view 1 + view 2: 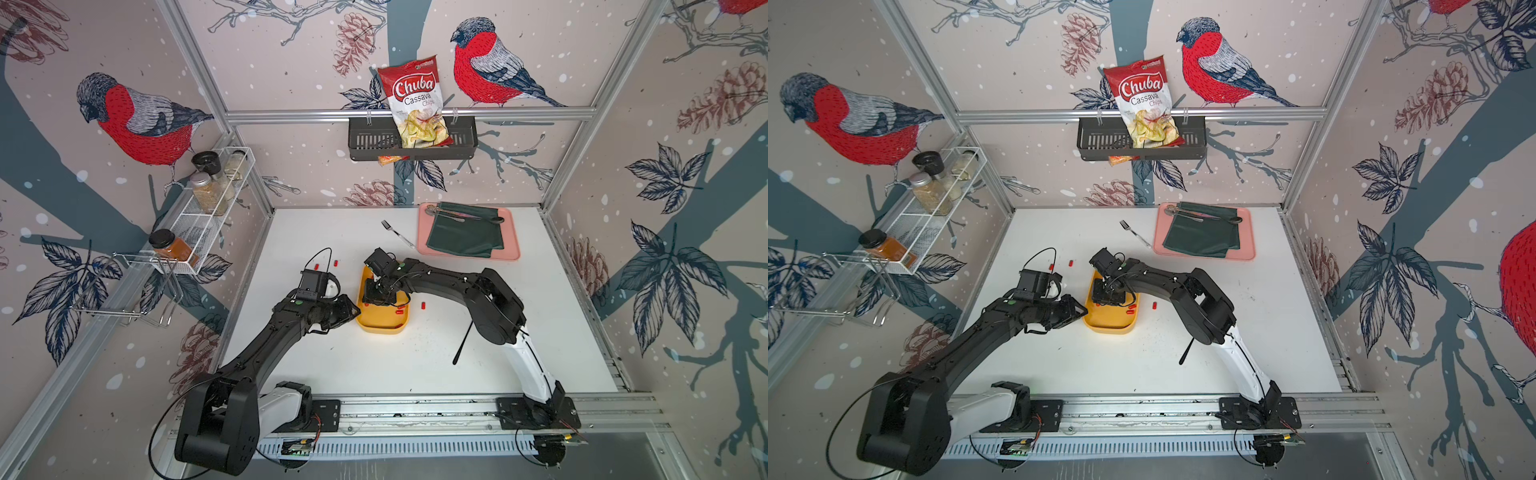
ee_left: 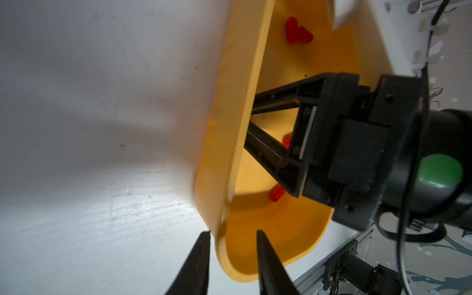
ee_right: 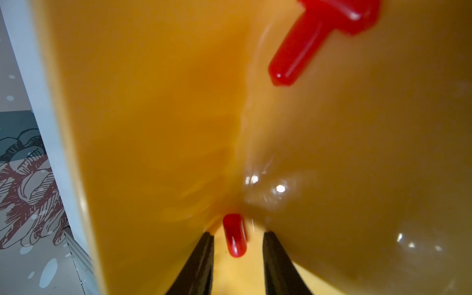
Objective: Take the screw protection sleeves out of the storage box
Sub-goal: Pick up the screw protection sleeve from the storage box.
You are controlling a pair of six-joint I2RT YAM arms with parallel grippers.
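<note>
White tabletop (image 1: pixel 374 365) in bird-papered booth (image 1: pixel 291 62): with left gripper (image 2: pixel 233 232) parted astride the wall of the shallow yellow-orange plastic storage box (image 1: pixel 380 330) and right gripper (image 3: pixel 238 233) parted around a tiny red cylindrical plastic sleeve (image 3: pixel 234 236) on its floor, pinch mid-length, lift straight.

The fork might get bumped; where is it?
In a top view, the fork lies on the table just left of the pink tray, beyond the storage box.

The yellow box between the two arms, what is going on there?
The right gripper is down inside the storage box, jaws open around one red screw protection sleeve. The left gripper straddles the box's wall, jaws open. Three sleeves already lie on the table; others are inside.
</note>
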